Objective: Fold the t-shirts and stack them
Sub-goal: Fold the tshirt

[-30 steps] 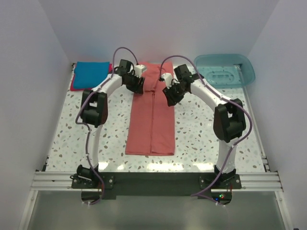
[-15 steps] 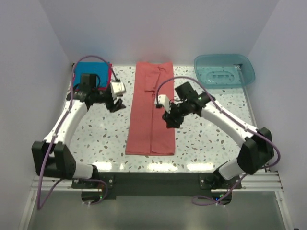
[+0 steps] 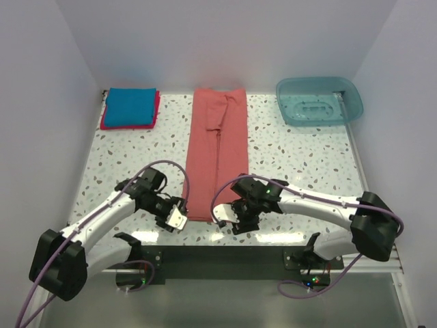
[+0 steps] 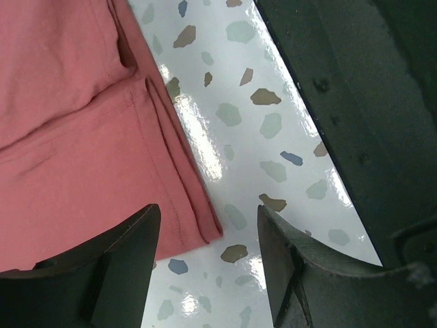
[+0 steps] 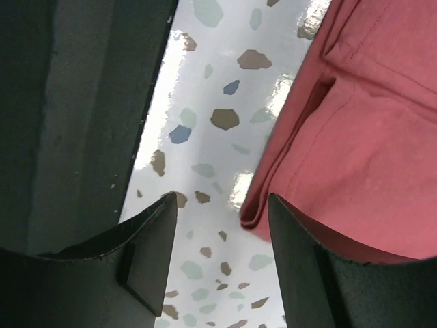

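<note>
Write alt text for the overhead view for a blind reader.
A long folded salmon-red t-shirt lies down the middle of a speckled table, with the left pincer and right pincer open at its near hem. A blue t-shirt sits folded on a crimson-pink one far left; a teal tub stands far right.

Matt salmon-red cloth t-shirt (image 3: pixel 217 157) on a glossy speckled table (image 3: pixel 293 164), translucent plastic tub (image 3: pixel 349 102).

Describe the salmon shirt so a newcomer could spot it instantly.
On the speckled table, look down the middle, between the teal tub and the folded stack at the far corners. The salmon-red shirt is the only one lying as a long strip.
</note>
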